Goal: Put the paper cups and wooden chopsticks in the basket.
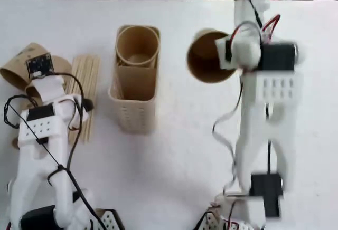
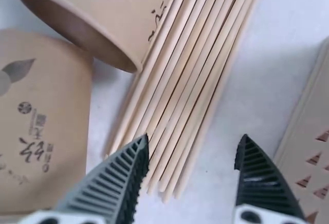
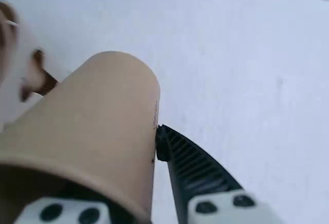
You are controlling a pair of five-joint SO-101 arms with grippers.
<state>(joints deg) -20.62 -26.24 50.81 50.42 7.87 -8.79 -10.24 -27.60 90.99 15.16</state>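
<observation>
A bundle of wooden chopsticks lies flat on the white table, and my left gripper hangs open just above its near ends. Two paper cups lie on their sides beside the sticks, one touching them and one further out. From above, the chopsticks lie between the left arm and the perforated basket. One paper cup stands inside the basket. My right gripper is shut on the wall of another paper cup, held tilted to the right of the basket; its outer finger presses the cup.
The basket wall is close beside the left gripper. Bare white table stretches between the basket and the right arm. Loose cables hang off the right arm.
</observation>
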